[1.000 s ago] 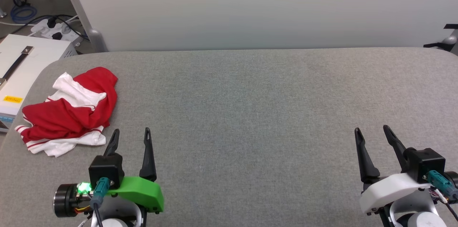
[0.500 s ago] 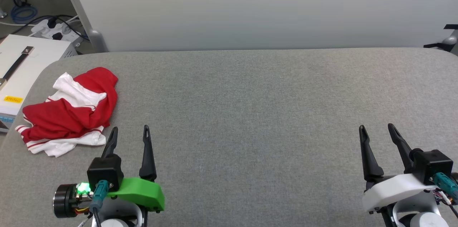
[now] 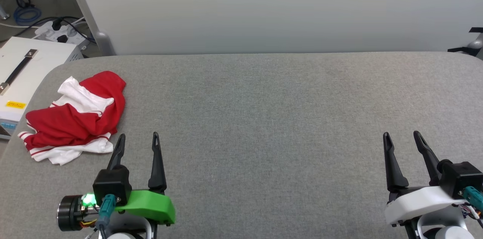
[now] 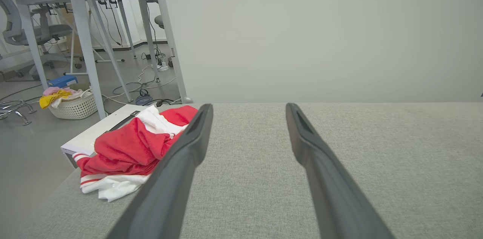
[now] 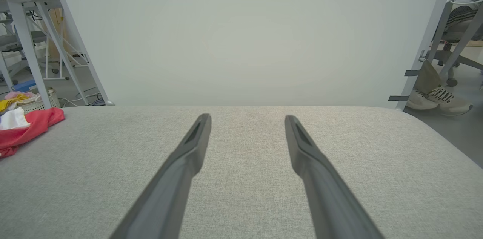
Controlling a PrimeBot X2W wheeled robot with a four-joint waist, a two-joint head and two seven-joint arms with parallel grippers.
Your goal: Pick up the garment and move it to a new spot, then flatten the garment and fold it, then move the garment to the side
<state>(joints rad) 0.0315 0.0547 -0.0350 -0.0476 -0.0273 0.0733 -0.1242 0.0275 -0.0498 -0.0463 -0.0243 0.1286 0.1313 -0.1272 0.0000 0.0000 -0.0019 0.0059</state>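
Observation:
The garment (image 3: 75,118), red with white sleeves and striped trim, lies crumpled in a heap at the far left of the grey padded table (image 3: 264,111). My left gripper (image 3: 138,139) stands open just right of and nearer than the heap, apart from it, with nothing between its fingers. In the left wrist view the garment (image 4: 128,148) lies left of my left gripper (image 4: 249,109). My right gripper (image 3: 402,136) is open over bare table at the lower right. The right wrist view has my right gripper (image 5: 247,120) open and the garment (image 5: 22,127) at the far left edge.
A white box (image 3: 22,77) with a dark handle sits beside the table's left edge. A pale wall panel (image 3: 264,9) stands behind the table. On the floor at left are cables and a white laundry basket (image 4: 73,105). Shoes (image 5: 437,97) rest on the floor at right.
My right gripper has drifted a little to the right. The head camera has shifted slightly. The garment has not moved.

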